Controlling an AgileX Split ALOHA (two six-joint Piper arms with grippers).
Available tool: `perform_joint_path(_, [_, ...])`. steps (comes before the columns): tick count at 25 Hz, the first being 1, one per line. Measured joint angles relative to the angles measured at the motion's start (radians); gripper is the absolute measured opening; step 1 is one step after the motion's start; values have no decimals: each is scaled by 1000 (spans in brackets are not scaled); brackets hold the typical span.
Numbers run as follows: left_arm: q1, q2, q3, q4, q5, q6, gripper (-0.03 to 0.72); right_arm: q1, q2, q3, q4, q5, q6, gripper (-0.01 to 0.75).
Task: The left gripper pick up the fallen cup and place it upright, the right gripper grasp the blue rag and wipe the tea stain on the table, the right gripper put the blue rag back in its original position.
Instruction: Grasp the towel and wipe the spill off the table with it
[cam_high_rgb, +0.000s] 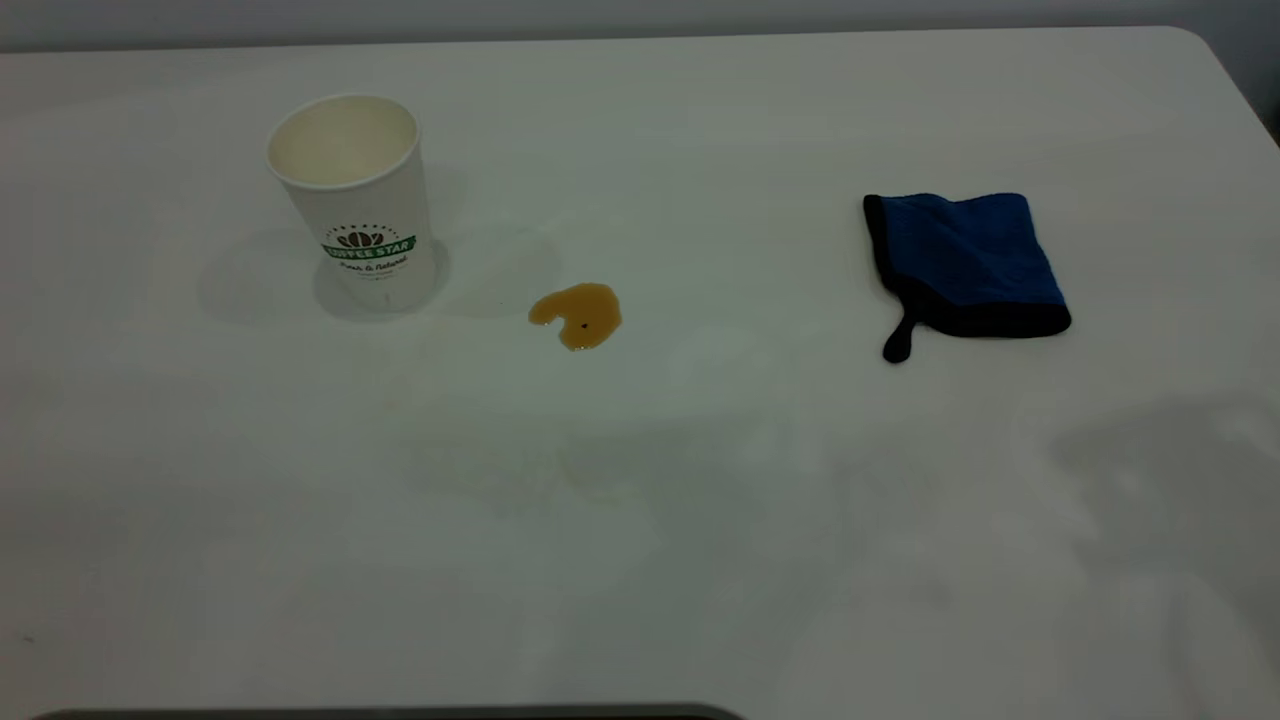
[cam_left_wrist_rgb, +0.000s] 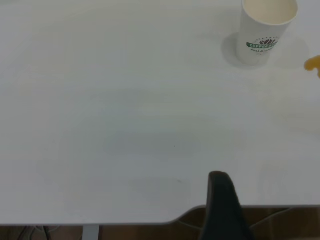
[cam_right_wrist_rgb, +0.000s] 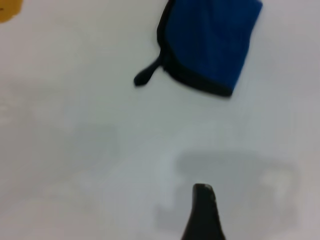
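Note:
The white paper cup (cam_high_rgb: 352, 200) with the green "COFFEE STAR" logo stands upright at the table's far left; it also shows in the left wrist view (cam_left_wrist_rgb: 265, 30). The amber tea stain (cam_high_rgb: 577, 315) lies just right of the cup, and its edge shows in the left wrist view (cam_left_wrist_rgb: 313, 63) and in the right wrist view (cam_right_wrist_rgb: 7, 9). The blue rag (cam_high_rgb: 965, 265) with black trim lies flat at the right, also in the right wrist view (cam_right_wrist_rgb: 210, 42). Neither gripper shows in the exterior view. The left gripper (cam_left_wrist_rgb: 247, 195) hangs over the table's near edge, far from the cup, one finger (cam_left_wrist_rgb: 220, 200) showing. The right gripper (cam_right_wrist_rgb: 225, 205) hovers short of the rag, one finger (cam_right_wrist_rgb: 202, 212) showing.
The white table (cam_high_rgb: 640, 520) has a rounded far right corner and faint pale smears in its middle. A dark edge (cam_high_rgb: 400, 713) runs along the bottom of the exterior view. The table's near edge with brown floor below it shows in the left wrist view (cam_left_wrist_rgb: 280, 220).

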Motion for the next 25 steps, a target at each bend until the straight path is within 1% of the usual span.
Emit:
perform_joint_path(3, [0,0,0,0,0,0,515,62,190,-107,30,-78,-90,632])
perform_joint_path(6, [0,0,0,0,0,0,515,107,367,-225,60,-101,-135,627])
perform_joint_path(10, [0,0,0,0,0,-1,515,107,571,-362,66,-110,-173,621])
perform_joint_path(15, [0,0,0,0,0,-2,515,88,756,-491,67,-131,-214,611])
perform_joint_path(20, [0,-1,0,-1,0,-2,515,77,889,-586,69,-203,-222,600])
perform_joint_path(25, [0,-1,0,-1,0,-2,515,76,995,-640,70,-219,-223,596])
